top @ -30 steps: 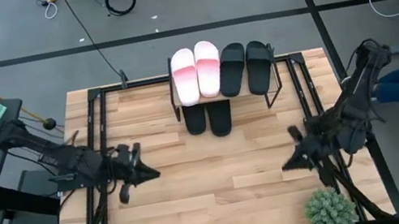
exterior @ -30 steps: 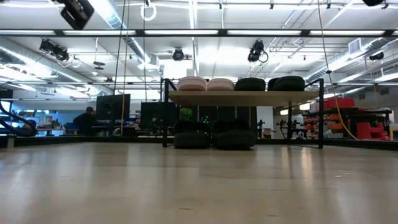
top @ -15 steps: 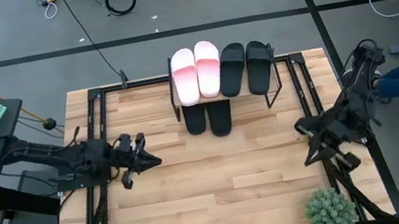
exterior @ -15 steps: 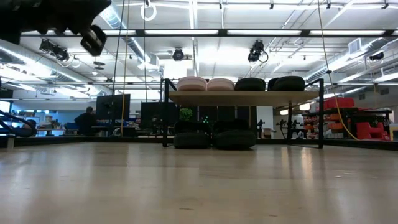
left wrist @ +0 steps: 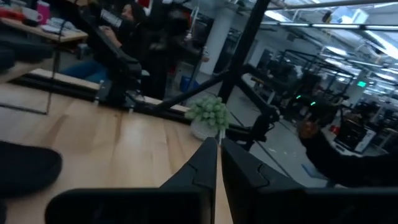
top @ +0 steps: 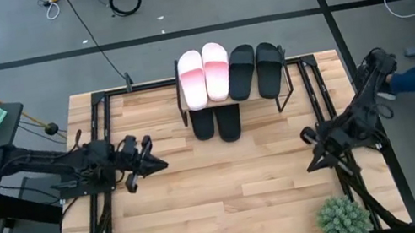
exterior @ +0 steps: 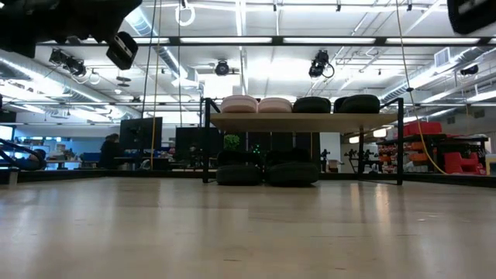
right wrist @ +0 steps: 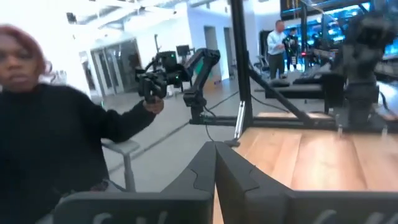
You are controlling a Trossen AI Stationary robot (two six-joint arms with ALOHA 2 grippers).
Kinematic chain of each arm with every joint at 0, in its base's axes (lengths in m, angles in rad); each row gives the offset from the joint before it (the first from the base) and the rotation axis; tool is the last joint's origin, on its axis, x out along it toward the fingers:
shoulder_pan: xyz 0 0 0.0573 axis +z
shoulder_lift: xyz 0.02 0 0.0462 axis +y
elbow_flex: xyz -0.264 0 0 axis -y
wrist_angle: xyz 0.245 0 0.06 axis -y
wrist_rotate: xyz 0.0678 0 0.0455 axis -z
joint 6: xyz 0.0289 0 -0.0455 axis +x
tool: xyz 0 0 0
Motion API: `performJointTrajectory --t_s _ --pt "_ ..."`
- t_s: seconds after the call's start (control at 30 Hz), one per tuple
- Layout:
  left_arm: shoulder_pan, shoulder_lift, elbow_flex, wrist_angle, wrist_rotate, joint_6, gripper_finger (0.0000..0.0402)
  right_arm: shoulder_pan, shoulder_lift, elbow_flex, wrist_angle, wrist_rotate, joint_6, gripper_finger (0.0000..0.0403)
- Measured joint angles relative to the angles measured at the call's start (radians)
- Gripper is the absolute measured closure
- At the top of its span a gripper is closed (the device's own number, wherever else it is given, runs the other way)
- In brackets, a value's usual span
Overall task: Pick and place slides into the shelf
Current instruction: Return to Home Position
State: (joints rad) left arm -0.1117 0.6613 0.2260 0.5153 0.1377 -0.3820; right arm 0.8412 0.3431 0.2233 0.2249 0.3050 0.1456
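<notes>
High view | slides (top: 241, 72) are seen in shelf (top: 287, 78), well apart from left gripper (top: 153, 162), right gripper (top: 313, 163) | both closed, empty

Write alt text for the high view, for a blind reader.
A small shelf at the table's far edge holds two pink slides and two black slides on top, two more black slides underneath. The left gripper and right gripper hover empty at the sides.

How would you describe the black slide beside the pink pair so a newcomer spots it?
On the wooden table, find the shelf at the middle of the far edge. Its top board carries a row of two pink slides, then two black. Yours is the black slide right beside the pink, not the end black slide or the pair underneath.
</notes>
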Motion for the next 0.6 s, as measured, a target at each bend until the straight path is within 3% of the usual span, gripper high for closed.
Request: performJointTrajectory --t_s 0.1,0.2,0.43,0.6 --pt "-0.011 0.0 0.0 0.019 0.002 0.006 0.0368 -0.022 0.0 -0.106 0.157 -0.016 0.026 0.0389" --pt "-0.009 -0.001 0.0 0.066 0.003 0.009 0.0365 -0.067 -0.001 -0.202 0.298 -0.11 0.017 0.0389" --pt "0.04 -0.001 0.0 0.133 0.135 0.029 0.0375 -0.228 -0.015 -0.199 0.304 -0.379 0.022 0.0389" --pt "0.112 -0.001 0.0 0.137 0.239 0.04 0.0381 -0.351 -0.027 -0.199 0.29 -0.512 0.055 0.0389"
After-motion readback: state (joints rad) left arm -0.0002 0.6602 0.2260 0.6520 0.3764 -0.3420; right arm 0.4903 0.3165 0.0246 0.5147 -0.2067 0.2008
